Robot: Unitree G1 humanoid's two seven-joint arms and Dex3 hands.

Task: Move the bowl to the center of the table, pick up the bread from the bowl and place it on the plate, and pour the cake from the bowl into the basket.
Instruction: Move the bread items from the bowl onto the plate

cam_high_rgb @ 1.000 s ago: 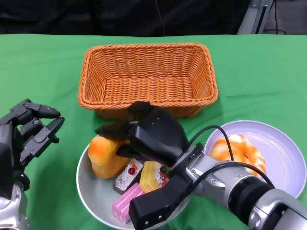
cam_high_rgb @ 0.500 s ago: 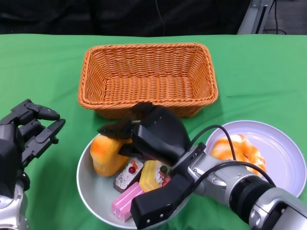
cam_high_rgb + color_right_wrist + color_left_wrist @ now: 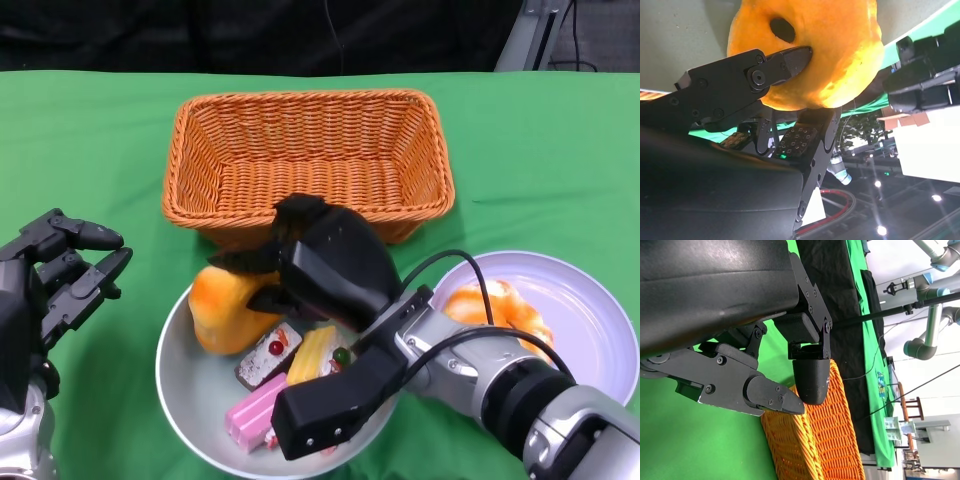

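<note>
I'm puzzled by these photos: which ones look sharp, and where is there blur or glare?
Head view: evenly lit and sharp, soft shadow under the right hand. Right wrist view: bread crisp, bright lamp flares behind. Left wrist view: basket clear, sideways.

The right robot hand [image 3: 320, 270] hides part of the bowl [image 3: 190, 400] and the bread [image 3: 225, 308].

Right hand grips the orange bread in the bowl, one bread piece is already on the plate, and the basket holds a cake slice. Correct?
Not quite: the head view shows the basket empty. The cake slices are in the bowl, where the right hand grips the bread; another piece lies on the plate.
</note>
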